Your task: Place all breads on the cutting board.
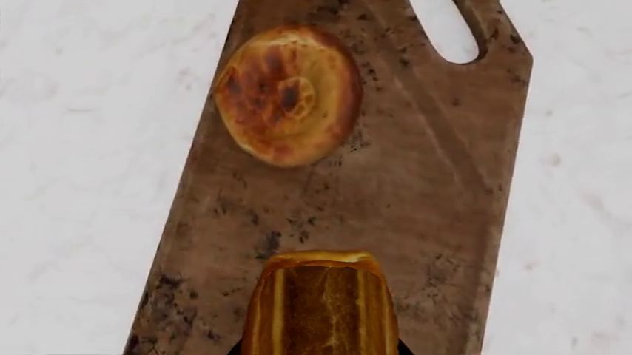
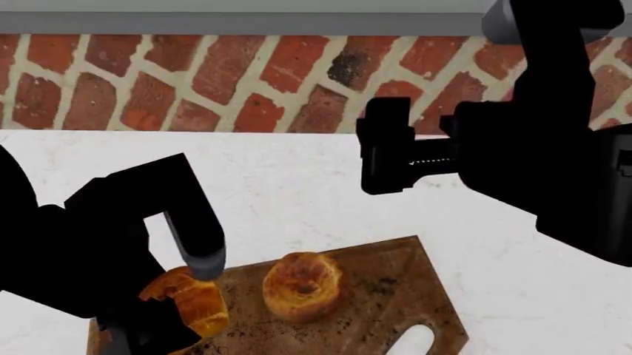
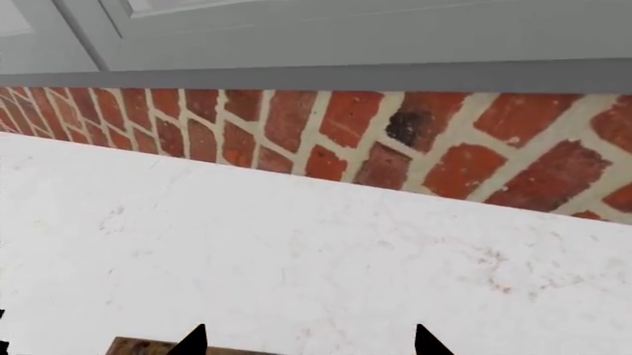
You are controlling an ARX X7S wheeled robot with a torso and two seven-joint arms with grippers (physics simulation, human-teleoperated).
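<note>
A red brick wall (image 2: 247, 89) stands at the back. Below it lies a big white counter (image 2: 296, 192) with faint marks in it.

The brown wooden cutting board (image 2: 385, 296) lies flat on the counter, near the counter's front edge. It has dark stains. One end gets narrow and has an oval handle hole (image 1: 449, 33) in it. A little corner of the board also shows in the right wrist view (image 3: 138, 346).

Two breads are at the board. The round bun (image 2: 303, 286) sits on the board, close to one long edge of it. In the left wrist view the round bun (image 1: 288, 95) lies near the end with the handle hole and close to one long edge. It is golden brown with darker patches.

The mini loaf (image 2: 188, 299) is golden orange and shiny. It is over the end of the board away from the hole. The left claw (image 2: 173, 307) is closed on it, with a black finger on each side. I cannot tell if the loaf touches the board. In the left wrist view the mini loaf (image 1: 321, 307) is apart from the bun.

The right claw (image 3: 308, 342) hangs high over the counter, near the wall. Its two black tips are spread apart with nothing between them.
</note>
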